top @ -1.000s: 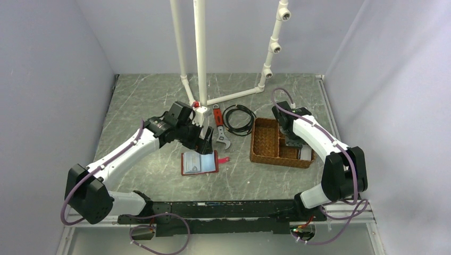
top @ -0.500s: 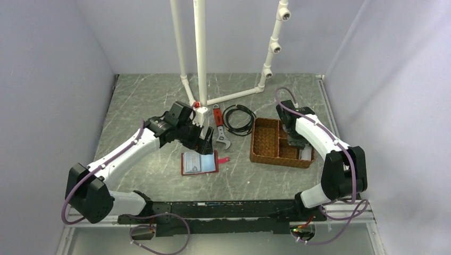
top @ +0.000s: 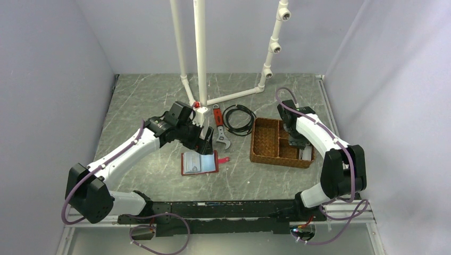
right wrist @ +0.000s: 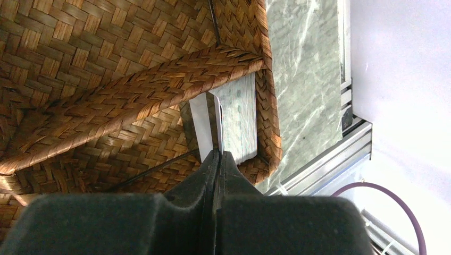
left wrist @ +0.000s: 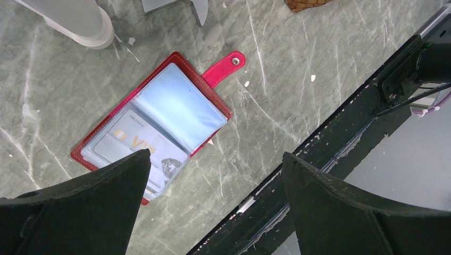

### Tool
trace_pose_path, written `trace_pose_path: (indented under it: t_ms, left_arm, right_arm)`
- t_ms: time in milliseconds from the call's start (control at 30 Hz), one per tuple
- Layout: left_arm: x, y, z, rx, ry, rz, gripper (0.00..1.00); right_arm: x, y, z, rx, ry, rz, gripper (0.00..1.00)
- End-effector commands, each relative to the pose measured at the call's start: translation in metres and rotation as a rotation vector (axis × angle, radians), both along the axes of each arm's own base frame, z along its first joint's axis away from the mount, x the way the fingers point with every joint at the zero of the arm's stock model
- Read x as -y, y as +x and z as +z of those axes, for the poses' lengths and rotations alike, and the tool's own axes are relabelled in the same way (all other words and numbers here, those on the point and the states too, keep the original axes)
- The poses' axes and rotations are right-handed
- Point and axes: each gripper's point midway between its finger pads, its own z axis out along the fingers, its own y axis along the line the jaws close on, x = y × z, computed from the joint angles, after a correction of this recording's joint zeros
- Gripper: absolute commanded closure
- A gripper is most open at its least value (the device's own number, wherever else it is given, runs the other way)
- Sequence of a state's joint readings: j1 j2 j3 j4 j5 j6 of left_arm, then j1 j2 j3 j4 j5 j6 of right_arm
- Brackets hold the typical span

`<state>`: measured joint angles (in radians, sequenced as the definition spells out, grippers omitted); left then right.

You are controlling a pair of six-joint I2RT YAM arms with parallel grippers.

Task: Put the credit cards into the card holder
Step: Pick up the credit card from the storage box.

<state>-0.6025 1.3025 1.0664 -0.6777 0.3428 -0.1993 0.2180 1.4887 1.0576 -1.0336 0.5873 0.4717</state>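
Note:
The red card holder (top: 199, 162) lies open on the table, snap tab to the right; in the left wrist view (left wrist: 154, 125) one credit card (left wrist: 130, 146) sits in its left clear pocket. My left gripper (top: 205, 144) hovers just behind and above it, open and empty (left wrist: 215, 154). My right gripper (top: 299, 149) reaches into the near right compartment of the brown woven tray (top: 263, 143). In the right wrist view it is (right wrist: 218, 153) shut on the edge of a thin credit card beside a stack of pale cards (right wrist: 236, 117).
A red-handled wrench (top: 219, 127) and a black cable coil (top: 238, 118) lie behind the holder. A white pipe frame (top: 201, 53) stands at the back. A black rail (top: 223, 212) runs along the near edge. The tray wall (right wrist: 133, 101) divides the compartments.
My right wrist has barely moved over the tray's right compartment. The left arm and the card holder have not moved.

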Motion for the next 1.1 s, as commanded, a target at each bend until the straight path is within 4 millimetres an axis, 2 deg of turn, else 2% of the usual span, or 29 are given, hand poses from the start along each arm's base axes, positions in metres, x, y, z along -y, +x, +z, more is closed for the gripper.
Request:
trace_pose_path:
  t_ms: [0,167,200,333,567,767,833,900,967,1067]
  left_arm:
    - [0.003,0.002,0.005,0.02,-0.02,-0.026,0.01]
    - [0.005,0.003,0.004,0.017,-0.023,-0.03,0.01]
    - [0.005,0.003,0.004,0.014,-0.024,-0.03,0.01]
    - [0.005,0.003,0.003,0.011,-0.024,-0.031,0.01]
    - [0.007,0.003,0.003,0.004,-0.032,-0.035,0.01]
    - [0.006,0.003,0.002,-0.001,-0.026,-0.03,0.01]
    - [0.005,0.003,0.001,-0.007,-0.024,-0.019,0.01]
    - [0.002,0.006,0.001,-0.01,-0.027,0.007,0.01]
    - [-0.003,0.011,0.0,-0.018,-0.028,0.056,0.01]
    - [-0.022,0.021,-0.009,-0.069,0.029,0.214,0.01]
  right_arm:
    - [0.008,0.002,0.004,0.01,-0.041,-0.01,1.0]
    - [0.006,0.002,0.006,0.018,-0.021,-0.006,0.95]
    - [0.005,0.002,0.006,0.02,-0.015,-0.004,1.0]
    - [0.006,0.0,0.018,0.053,-0.016,-0.022,1.0]
    - [-0.006,-0.003,0.016,0.021,0.059,-0.011,1.0]
    - [-0.008,0.004,0.034,0.095,0.08,0.006,1.0]
    - [-0.019,0.011,0.045,0.147,0.144,0.048,1.0]
    - [-0.043,0.022,0.063,0.242,0.275,0.129,1.0]
    - [-0.059,0.028,0.089,0.364,0.355,0.189,1.0]
    - [-0.079,0.03,0.129,0.512,0.446,0.27,1.0]
